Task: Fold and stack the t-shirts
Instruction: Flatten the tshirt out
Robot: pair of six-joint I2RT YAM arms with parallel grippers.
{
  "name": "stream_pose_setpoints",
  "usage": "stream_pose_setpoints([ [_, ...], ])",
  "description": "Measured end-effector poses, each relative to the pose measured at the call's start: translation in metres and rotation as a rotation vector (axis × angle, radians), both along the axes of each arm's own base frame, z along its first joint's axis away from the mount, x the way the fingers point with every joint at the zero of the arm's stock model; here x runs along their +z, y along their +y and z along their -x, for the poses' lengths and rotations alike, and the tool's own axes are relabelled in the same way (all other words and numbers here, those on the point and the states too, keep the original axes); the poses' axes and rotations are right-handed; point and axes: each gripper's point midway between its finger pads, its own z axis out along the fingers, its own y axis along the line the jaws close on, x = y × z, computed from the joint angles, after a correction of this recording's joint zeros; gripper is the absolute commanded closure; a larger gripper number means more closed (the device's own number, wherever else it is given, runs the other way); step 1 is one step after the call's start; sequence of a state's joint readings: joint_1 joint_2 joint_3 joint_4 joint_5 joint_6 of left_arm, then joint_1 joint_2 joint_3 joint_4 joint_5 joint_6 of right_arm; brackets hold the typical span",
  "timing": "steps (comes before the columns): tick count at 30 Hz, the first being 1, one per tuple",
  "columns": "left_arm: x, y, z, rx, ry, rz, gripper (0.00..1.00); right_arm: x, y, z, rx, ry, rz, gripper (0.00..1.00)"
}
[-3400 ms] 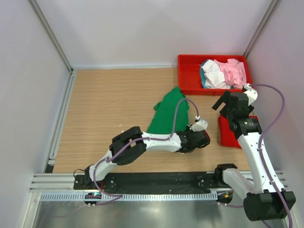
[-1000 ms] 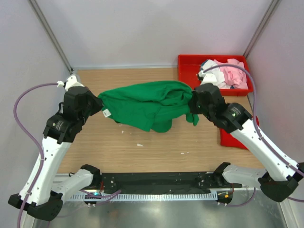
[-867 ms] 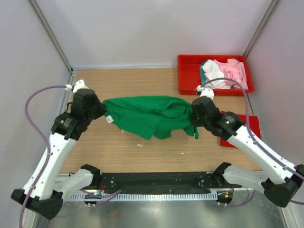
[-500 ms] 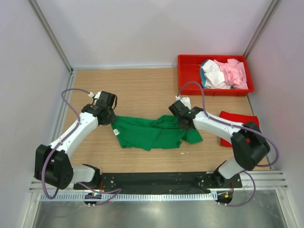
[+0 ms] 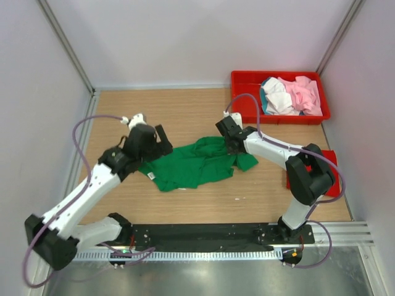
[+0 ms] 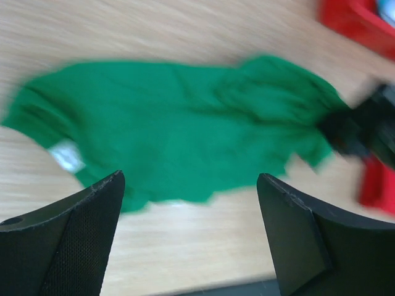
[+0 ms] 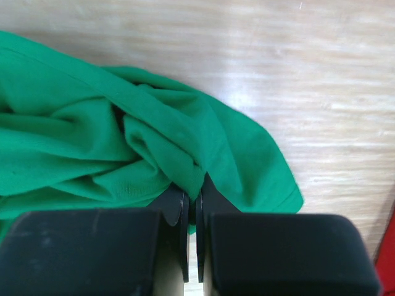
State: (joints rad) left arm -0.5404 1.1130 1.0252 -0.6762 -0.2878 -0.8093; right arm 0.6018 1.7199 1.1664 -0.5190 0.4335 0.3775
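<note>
**A:** Where is the green shirt (image 5: 197,163)?

**B:** Lying on the counter (image 5: 185,111), about the middle, between the two arms. It is rumpled and stretched sideways rather than spread flat. A small white label (image 5: 150,175) shows near its left end.

**A:** And the left hand (image 5: 159,139)?

**B:** Spread wide, with nothing between its fingers. From its own camera, the left hand (image 6: 190,179) hangs over the shirt (image 6: 179,123) without touching it. That picture is blurred, so I can't make out finer detail.

**A:** The right hand (image 5: 229,143)?

**B:** Pressed together on the cloth. In the wrist view the right hand (image 7: 192,191) pinches a bunched fold of the shirt (image 7: 92,142) at its right end, low against the wood.

**A:** What about the other shirts?

**B:** A red tray (image 5: 247,92) sits in the far right corner. Heaped in it are a pink shirt (image 5: 305,92), a white shirt (image 5: 278,98) and a sliver of a teal shirt (image 5: 264,98). A red shirt (image 5: 330,159) lies flat by the right edge of the counter, partly hidden behind the right arm.
</note>
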Motion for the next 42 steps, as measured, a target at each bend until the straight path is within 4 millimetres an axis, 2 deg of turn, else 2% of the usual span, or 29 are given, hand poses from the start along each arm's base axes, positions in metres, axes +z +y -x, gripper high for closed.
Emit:
stream_pose_setpoints([
  [2,0.008,-0.033,0.027,-0.075,-0.042,0.093,0.18,-0.006,-0.005,0.008,-0.006,0.021,-0.004,0.99],
  [3,0.006,-0.053,0.045,-0.119,-0.039,0.147,0.19,-0.009,-0.008,0.012,-0.013,0.031,-0.007,0.99],
  [4,0.002,-0.064,0.056,-0.138,-0.026,0.174,0.19,-0.012,-0.012,0.016,-0.022,0.043,-0.006,0.99],
  [6,-0.020,-0.084,0.071,-0.143,0.019,0.190,0.21,-0.015,-0.015,0.022,-0.034,0.055,-0.013,0.99],
  [10,-0.078,-0.116,0.097,-0.148,0.141,0.102,0.23,-0.022,-0.025,0.041,-0.063,0.072,-0.032,0.99],
  [14,-0.113,-0.137,0.112,-0.168,0.202,0.050,0.31,-0.027,-0.035,0.058,-0.084,0.084,-0.037,0.99],
  [17,-0.130,-0.145,0.111,-0.156,0.219,0.039,0.39,-0.027,-0.040,0.066,-0.092,0.085,-0.041,0.99],
  [25,-0.157,-0.152,0.107,-0.111,0.245,0.014,0.37,-0.024,-0.044,0.070,-0.098,0.079,-0.042,0.99],
  [33,-0.168,-0.152,0.104,-0.091,0.255,-0.018,0.46,-0.025,-0.044,0.071,-0.098,0.080,-0.043,0.99],
  [36,-0.169,-0.152,0.101,-0.073,0.245,-0.017,0.55,-0.026,-0.044,0.071,-0.097,0.082,-0.042,0.99],
  [37,-0.170,-0.151,0.101,-0.069,0.244,-0.021,0.62,-0.027,-0.044,0.070,-0.097,0.081,-0.042,0.99],
  [42,-0.173,-0.149,0.097,-0.053,0.233,-0.036,0.85,-0.028,-0.043,0.070,-0.096,0.083,-0.042,0.99],
])
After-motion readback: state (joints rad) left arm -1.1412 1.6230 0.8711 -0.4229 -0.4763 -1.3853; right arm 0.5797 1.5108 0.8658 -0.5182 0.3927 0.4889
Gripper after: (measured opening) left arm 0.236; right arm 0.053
